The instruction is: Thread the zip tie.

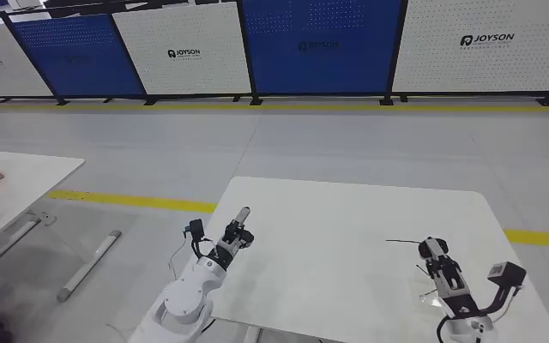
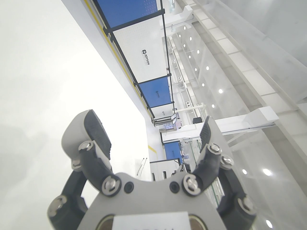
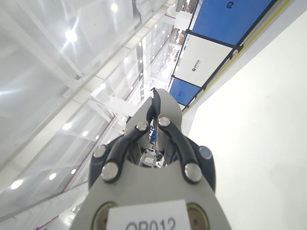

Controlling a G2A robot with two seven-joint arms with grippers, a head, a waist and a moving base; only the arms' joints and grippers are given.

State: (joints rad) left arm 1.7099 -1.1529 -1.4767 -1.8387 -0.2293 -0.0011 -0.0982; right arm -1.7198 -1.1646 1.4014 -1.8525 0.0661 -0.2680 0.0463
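Right gripper (image 1: 428,246) at the table's (image 1: 343,231) five o'clock clenches the zip tie (image 1: 401,242) (apparently by one end), left gripper (image 1: 242,215) agape at eight; threading looks unstarted, needing both ends aligned.

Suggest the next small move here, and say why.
Probably bring the left gripper across toward the free end of the zip tie: its jaws stand open and empty, far from it, while the shut right gripper seems to hold the other end.

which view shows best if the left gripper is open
The left wrist view: the left gripper is close up, fingers spread wide, nothing between them. The top view shows it small over the left edge of the table, its opening hard to judge.
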